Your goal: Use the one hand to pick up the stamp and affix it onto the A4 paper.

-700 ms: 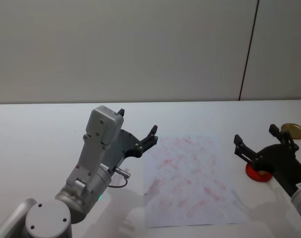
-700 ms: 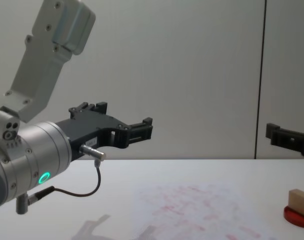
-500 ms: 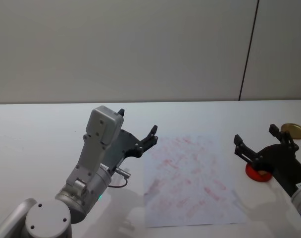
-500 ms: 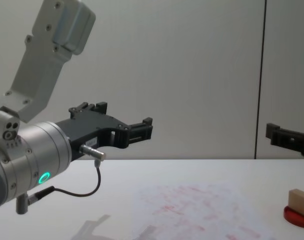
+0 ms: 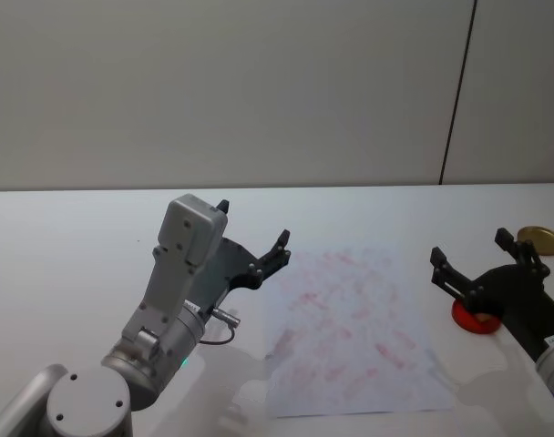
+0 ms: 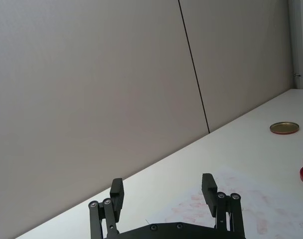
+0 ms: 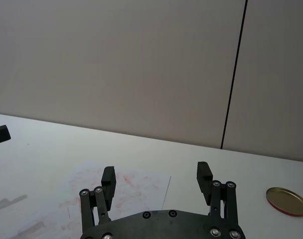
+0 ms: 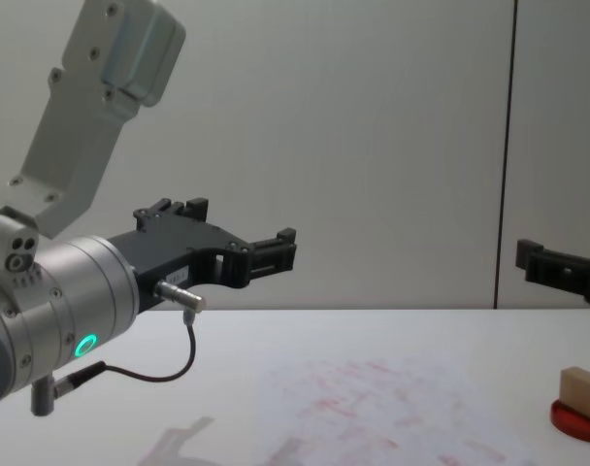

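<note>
the right gripper (image 5: 469, 248) hovers over the right side of the white table (image 5: 67, 237), with its fingers wide apart and nothing between them. in the head view it stands in front of the red disc (image 8: 576, 425) and covers part of it. the stamp (image 8: 581, 390) stands on this disc, it seems near its middle, close to the right edge of the a4 paper (image 5: 350, 328). a flat gold lid (image 5: 539, 239) lies farther back, apart from the disc. the left gripper (image 5: 252, 225) hangs in the air at the paper's left edge, its fingers also apart.
</note>
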Controlling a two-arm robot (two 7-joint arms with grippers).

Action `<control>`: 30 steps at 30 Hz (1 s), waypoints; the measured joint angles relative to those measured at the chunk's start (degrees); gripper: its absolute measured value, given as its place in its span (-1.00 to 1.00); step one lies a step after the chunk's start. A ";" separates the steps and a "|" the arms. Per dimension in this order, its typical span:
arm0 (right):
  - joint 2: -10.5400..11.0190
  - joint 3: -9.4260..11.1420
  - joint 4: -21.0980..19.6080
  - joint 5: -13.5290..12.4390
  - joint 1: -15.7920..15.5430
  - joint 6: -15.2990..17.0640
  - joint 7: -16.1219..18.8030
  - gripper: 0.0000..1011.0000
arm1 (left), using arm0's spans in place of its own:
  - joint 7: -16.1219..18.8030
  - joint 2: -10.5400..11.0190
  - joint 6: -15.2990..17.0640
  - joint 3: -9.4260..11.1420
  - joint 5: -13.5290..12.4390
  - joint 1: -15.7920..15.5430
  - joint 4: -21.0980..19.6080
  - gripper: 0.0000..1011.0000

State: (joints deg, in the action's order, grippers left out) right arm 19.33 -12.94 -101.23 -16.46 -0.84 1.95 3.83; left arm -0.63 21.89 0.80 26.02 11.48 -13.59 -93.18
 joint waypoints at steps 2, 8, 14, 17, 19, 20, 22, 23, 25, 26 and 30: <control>0.00 0.00 0.02 0.00 0.01 0.00 0.02 0.98 | 0.00 0.00 0.00 0.00 0.00 0.00 0.00 0.96; 0.00 0.13 0.49 -0.06 0.32 0.20 0.43 0.98 | 0.00 0.00 0.00 0.00 0.00 0.00 0.00 0.96; 0.04 0.46 1.94 -0.49 1.22 1.37 1.77 0.98 | 0.00 0.00 0.00 0.00 0.00 0.00 0.00 0.96; 0.05 0.64 2.93 -0.69 1.77 2.12 2.46 0.98 | 0.00 0.00 0.00 0.00 0.00 0.00 0.00 0.96; 0.06 0.77 3.79 -0.83 2.19 2.73 3.02 0.98 | 0.00 0.00 0.00 0.00 0.00 0.00 0.00 0.96; 0.06 0.81 4.08 -0.84 2.32 2.90 3.17 0.98 | 0.00 0.00 0.00 0.00 0.00 0.00 0.00 0.96; 0.06 0.88 4.88 -0.88 2.68 3.52 3.64 0.98 | 0.00 0.00 0.00 0.00 0.00 0.00 0.00 0.96; 0.05 0.91 5.23 -0.88 2.84 3.69 3.77 0.98 | 0.00 0.00 0.00 0.00 0.00 0.00 0.00 0.96; 0.01 0.98 6.06 -0.88 3.18 4.14 4.09 0.98 | 0.00 0.00 0.00 0.00 0.00 0.00 0.00 0.96; 0.00 0.99 6.31 -0.87 3.28 4.33 4.23 0.98 | 0.00 0.00 0.00 0.00 0.00 0.00 0.00 0.96; -0.07 1.04 7.60 -0.70 3.76 4.94 4.68 0.98 | 0.00 0.00 0.00 0.00 0.00 0.00 0.00 0.96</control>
State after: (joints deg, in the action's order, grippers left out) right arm 19.26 -11.90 -93.63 -17.16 2.92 6.89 8.50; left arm -0.63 21.89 0.79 26.02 11.48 -13.59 -93.18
